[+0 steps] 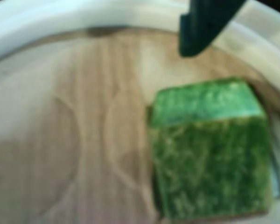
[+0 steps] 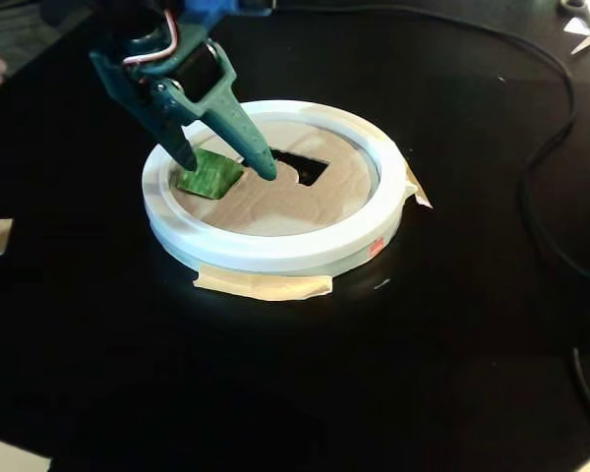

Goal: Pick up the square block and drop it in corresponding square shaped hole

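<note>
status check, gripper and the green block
Gripper open, straddling green block. Block on cardboard disc, not in square hole. Nothing in the way.

— What colour is the block [image 2: 209, 174]?
— Mottled green, lighter on top. The disc [image 2: 275, 202] is tan with a faint wavy grain.
— The ring [image 2: 275, 254]?
— White. Teal fingers [image 2: 261, 157], black worktop [image 2: 275, 393], beige tape [image 2: 264, 285].

Square block [image 2: 209, 174] on disc [image 2: 275, 211], left of square shaped hole [image 2: 313, 169]

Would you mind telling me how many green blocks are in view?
1. The square block lies on the cardboard disc, between the claw's open fingers. Others may be hidden.
</note>
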Robot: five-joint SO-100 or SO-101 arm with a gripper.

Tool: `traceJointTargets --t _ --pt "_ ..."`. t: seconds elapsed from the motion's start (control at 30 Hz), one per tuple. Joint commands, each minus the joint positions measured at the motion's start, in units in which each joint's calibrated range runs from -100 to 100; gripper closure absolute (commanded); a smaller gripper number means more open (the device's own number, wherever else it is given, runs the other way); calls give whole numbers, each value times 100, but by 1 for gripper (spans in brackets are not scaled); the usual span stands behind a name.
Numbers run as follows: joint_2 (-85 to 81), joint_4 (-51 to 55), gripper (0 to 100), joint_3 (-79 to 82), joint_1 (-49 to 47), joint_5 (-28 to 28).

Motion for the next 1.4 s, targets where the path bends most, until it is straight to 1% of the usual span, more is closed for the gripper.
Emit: traceJointTargets --t 0.0,0.1,0.2,0.33,0.63,0.8,1.07,1.23,1.37 --pt "-27 -46 16 -90 -196 -44" --pt "-27 -56 16 -108 -346 -83" --pt "-18 -56 17 -99 -483 -259" --pt "89 -457 17 11 -521 -254" --pt "895 -1080 17 47 -533 -239" --pt "851 -1260 16 20 -633 -244" --pt "752 -999 15 -62 -496 -5" --pt "-233 84 15 -44 -234 24" --pt "-1093 646 15 -8 3 283"
